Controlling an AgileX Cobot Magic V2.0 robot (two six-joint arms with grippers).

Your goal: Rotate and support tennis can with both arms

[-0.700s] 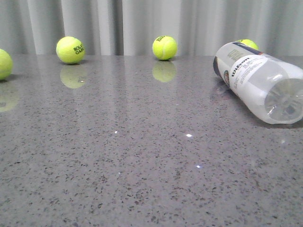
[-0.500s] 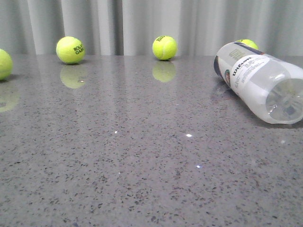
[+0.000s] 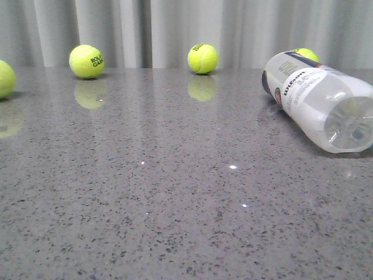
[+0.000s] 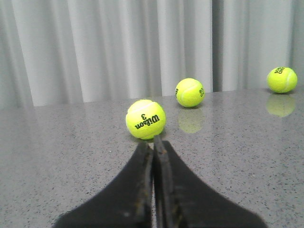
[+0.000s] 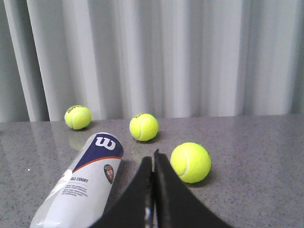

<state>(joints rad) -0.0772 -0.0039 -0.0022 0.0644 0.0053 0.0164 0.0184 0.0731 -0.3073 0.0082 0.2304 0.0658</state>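
Grey speckled table point(image 3: 175, 221) is what we see first in the front view, w/ the tennis can point(image 3: 319, 105) lying on its side at the right, well apart from both arms. Its clear end faces the camera and the labelled end points toward the curtain point(image 3: 175, 29). One ball point(image 3: 307, 54) sits just behind the can, half hidden. Three more balls are on the table: one at the far left edge point(image 3: 4, 79), one at the back left point(image 3: 87, 61), one at the back middle point(image 3: 203, 59).

We see the left gripper point(image 4: 153, 142) clenched, fingers pressed together, holding nothing; a Wilson ball point(image 4: 145, 119) lies just in front of the tips. The right gripper point(image 5: 152, 159) is clenched too, empty, w/ the can beside it, not touching, and a ball point(image 5: 190, 162) near on the other side.
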